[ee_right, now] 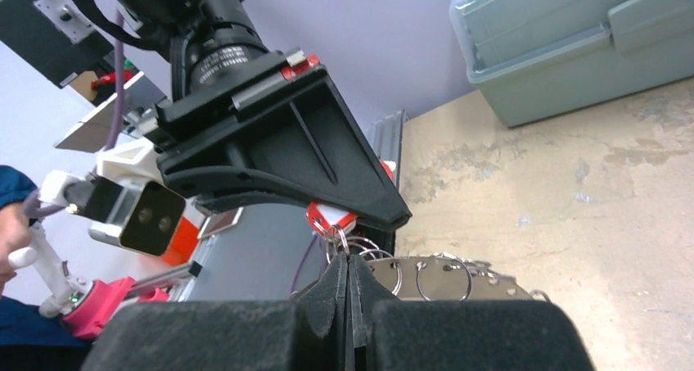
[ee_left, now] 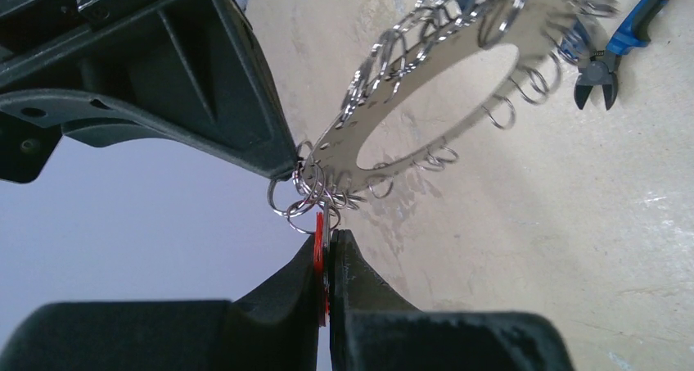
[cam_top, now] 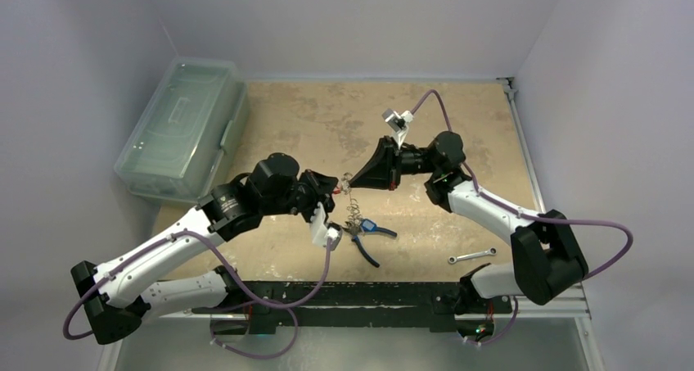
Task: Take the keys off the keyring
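Note:
The keyring is a flat silver ring hung with many small wire loops, held in the air between both arms. My left gripper is shut on a red tag with a thin metal piece beside it, both hanging from loops at the ring's near edge. My right gripper is shut on a small loop at that same edge, right against the red tag. From the top view the keyring dangles below the two grippers. A bunch of wire loops hangs at its lower end.
Blue-handled pliers lie on the table just under the hanging bunch. A silver wrench lies at the front right. A clear lidded bin stands along the left edge of the table. Grey walls close in three sides.

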You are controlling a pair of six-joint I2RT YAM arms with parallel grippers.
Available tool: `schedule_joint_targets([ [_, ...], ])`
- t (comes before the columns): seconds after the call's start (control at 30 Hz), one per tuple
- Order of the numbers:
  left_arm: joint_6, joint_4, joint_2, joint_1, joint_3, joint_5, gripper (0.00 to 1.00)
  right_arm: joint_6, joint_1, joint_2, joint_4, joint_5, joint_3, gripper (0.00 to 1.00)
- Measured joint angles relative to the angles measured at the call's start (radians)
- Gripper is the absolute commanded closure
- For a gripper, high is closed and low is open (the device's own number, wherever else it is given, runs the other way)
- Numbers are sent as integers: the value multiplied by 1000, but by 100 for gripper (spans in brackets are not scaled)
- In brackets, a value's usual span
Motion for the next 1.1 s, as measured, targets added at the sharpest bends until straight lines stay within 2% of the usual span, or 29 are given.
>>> schedule_joint_targets([
  [0.27,38,52,-7,-39,-59,-32,100,84,-4,1,117,5,-3,100],
  [0.5,24,83,2,-56,-78,-74,100,69,-4,1,127,-1,-3,100],
  [0.53,17,90,3,-56,-76,-80,100,53,-4,1,119,-4,-3,99],
  [0.7,2,103,5,-56,-66,-85,100,-38,-12,-4,74,-53,-3,75],
  [0.87,-1,100,5,-56,-64,-83,100,-129,-21,-21,36,-108,-2,68],
  [1.0,-15,95,5,-56,-53,-82,100,-238,-24,-35,-88,-128,18,68],
  [1.07,-25,92,7,-56,-38,-80,100,-392,-23,-35,-293,-114,74,69],
  [1.1,-31,90,11,-56,-28,-80,100,-517,-14,-32,-454,-87,134,69],
])
